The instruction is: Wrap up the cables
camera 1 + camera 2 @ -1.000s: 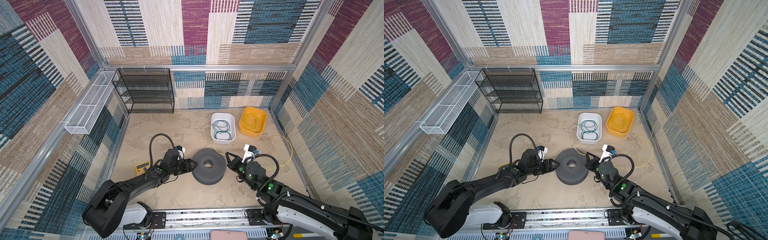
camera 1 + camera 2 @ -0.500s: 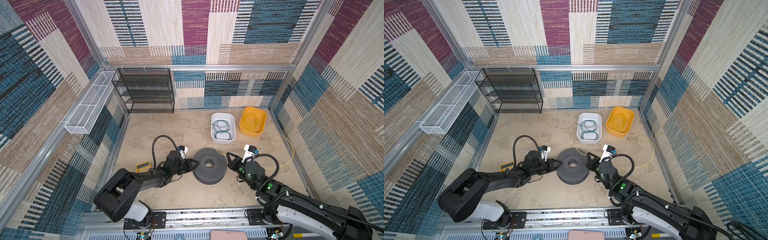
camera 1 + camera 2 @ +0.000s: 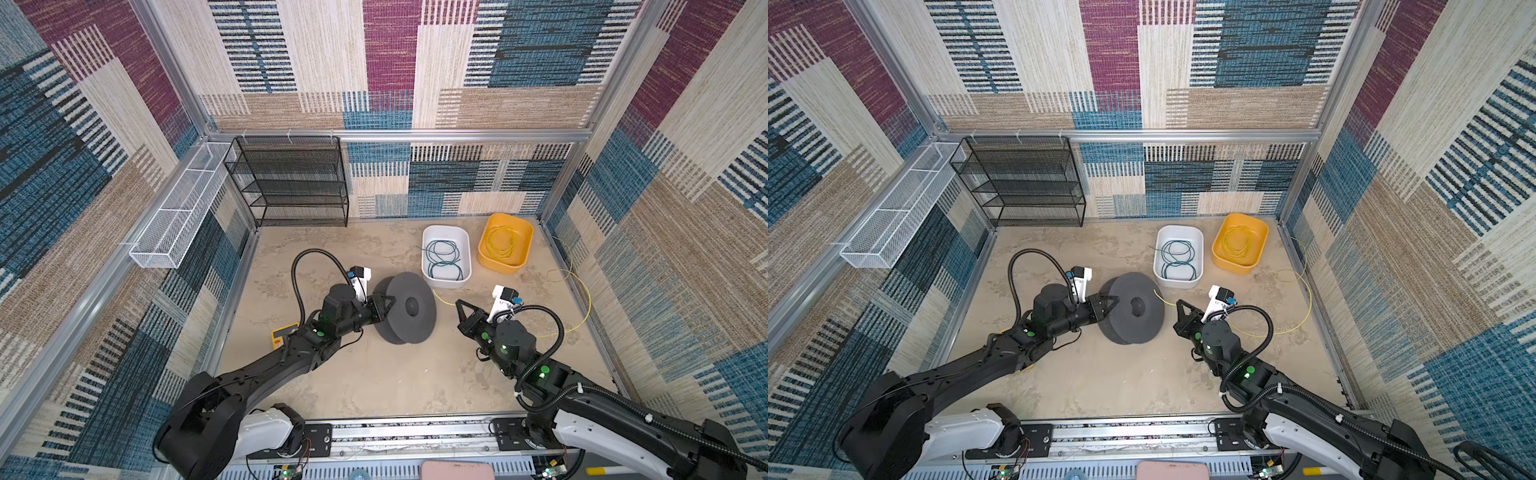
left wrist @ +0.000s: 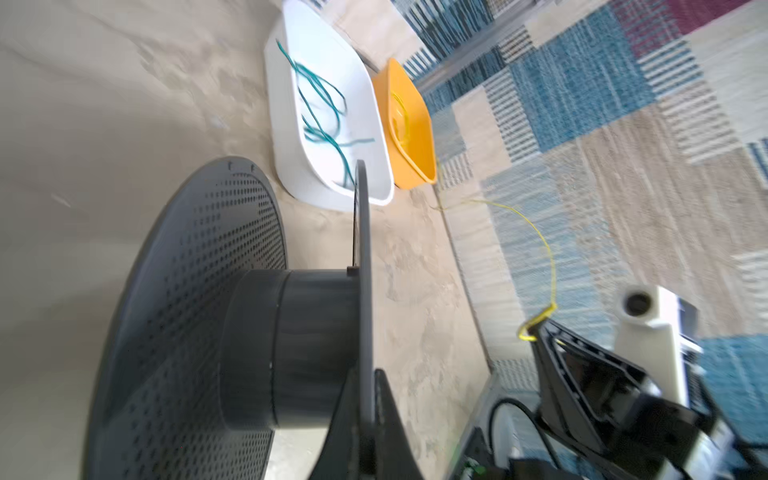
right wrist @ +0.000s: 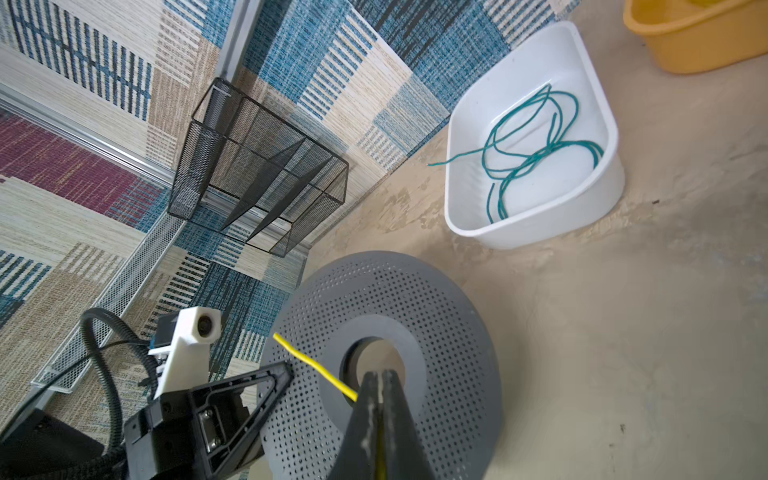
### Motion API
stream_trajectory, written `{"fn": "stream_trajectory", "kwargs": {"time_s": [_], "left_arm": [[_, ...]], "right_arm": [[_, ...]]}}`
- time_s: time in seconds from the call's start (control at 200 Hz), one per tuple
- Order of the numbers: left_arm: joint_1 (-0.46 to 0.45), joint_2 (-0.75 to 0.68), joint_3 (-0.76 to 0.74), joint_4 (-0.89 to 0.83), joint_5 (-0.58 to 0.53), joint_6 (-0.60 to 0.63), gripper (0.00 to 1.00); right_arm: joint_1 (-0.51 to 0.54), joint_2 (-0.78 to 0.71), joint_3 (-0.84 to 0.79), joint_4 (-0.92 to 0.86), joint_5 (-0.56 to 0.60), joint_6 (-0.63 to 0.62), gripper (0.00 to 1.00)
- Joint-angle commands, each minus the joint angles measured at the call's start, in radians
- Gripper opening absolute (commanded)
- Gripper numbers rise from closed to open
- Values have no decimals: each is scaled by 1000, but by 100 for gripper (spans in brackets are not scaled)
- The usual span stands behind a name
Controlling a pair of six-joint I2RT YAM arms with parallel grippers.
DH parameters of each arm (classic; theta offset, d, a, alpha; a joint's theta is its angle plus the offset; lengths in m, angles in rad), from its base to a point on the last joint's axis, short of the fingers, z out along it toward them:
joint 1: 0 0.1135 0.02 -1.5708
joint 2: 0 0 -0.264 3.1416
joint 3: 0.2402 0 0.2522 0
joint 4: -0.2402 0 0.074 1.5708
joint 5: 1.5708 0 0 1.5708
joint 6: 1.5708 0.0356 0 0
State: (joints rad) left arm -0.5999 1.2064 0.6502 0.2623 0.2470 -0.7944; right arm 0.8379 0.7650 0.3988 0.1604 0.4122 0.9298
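We noted a thin, bright yellow cable [image 5: 316, 366], its short end jutting from the right gripper [image 5: 376, 376], which pinched it in front of the grey spool [image 5: 436, 316]. The left gripper [image 4: 365, 376] clamped the spool's flange. The dark green cable [image 5: 536, 153] lay looped in the white bin [image 5: 536, 232].

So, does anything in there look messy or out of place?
Two things. The grey spool is tilted up rather than lying flat, its rim pinched by the left gripper. And a yellow cable sprawls loose across the floor, outside the yellow tub, one end pinched in the right gripper.
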Motion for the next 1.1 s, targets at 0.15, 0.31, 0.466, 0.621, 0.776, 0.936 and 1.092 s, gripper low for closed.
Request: {"fn": "stream_trajectory", "kwargs": {"time_s": [0.15, 0.31, 0.466, 0.621, 0.776, 0.936, 1.092], "left_arm": [[-125, -26, 238, -550, -385, 255, 0], [-279, 55, 313, -647, -629, 259, 0], [-413, 163, 381, -676, -859, 226, 0], [-486, 249, 464, -728, -963, 213, 0], [-488, 275, 474, -733, -918, 180, 1], [-487, 260, 455, -721, -910, 185, 18], [-487, 231, 430, -701, -887, 192, 23]], "right_arm": [[-2, 42, 89, 62, 16, -146, 0], [-5, 53, 120, 76, 14, -193, 0], [-16, 42, 112, 72, 12, -198, 0], [-25, 12, 112, 41, 14, -200, 0], [-36, -15, 104, 21, 20, -202, 0], [-39, -13, 104, 23, 14, -204, 0], [-39, 4, 109, 37, 4, -206, 0]]}}
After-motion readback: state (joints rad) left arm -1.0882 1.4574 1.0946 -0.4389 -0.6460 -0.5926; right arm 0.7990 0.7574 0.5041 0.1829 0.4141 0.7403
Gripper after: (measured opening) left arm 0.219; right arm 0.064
